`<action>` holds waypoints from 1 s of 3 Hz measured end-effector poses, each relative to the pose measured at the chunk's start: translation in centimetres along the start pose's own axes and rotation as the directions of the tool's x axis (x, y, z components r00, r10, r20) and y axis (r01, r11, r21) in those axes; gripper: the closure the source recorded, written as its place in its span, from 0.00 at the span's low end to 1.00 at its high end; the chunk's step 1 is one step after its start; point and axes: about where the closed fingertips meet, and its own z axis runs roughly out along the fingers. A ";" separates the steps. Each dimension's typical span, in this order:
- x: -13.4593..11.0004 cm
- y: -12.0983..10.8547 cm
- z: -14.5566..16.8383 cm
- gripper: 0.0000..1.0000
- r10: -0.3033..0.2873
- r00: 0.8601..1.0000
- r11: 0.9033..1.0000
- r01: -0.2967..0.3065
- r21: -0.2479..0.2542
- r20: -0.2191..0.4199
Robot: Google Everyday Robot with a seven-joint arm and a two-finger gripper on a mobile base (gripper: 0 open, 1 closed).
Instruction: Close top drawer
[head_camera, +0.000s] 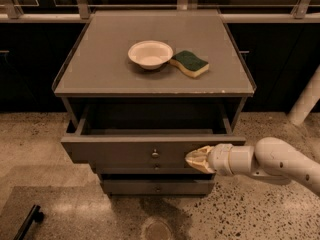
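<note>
1. Top drawer (115,151): pulled well out of the grey cabinet (100,74), its dark inside open to view behind the flat front.
2. Small round knob (155,154): at the centre of that front, untouched.
3. Gripper (192,159): low at the right part of the drawer front, right of the knob and apart from it. Pointing left, with the tip at the front panel or just touching it; cannot say which.
4. Tan fingers (200,159): pressed together to one point, so closed, with nothing held between them.
5. White arm (280,164): coming in from the right edge, nearly level, above the speckled floor (250,209).
6. Two lower drawers (157,188): under the top one, each with a similar knob, standing out less than the top drawer.
7. On the cabinet top: a white bowl (150,54) near the middle, upright. Just right of it a sponge (190,64), green above and yellow below, touching the bowl or nearly so.
8. Lower left on the floor: a black bar-like object (27,223), well apart from the cabinet.
9. Far right: a white post (306,101), leaning slightly.
</note>
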 end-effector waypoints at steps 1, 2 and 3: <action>0.2 -1.3 0.2 1.00 -0.010 1.000 0.999 0.011 0.048 -0.012; -0.8 -2.9 0.1 1.00 -0.052 0.999 0.994 0.052 0.093 -0.006; -3.1 -5.9 0.3 1.00 -0.134 0.991 0.979 0.131 0.155 0.005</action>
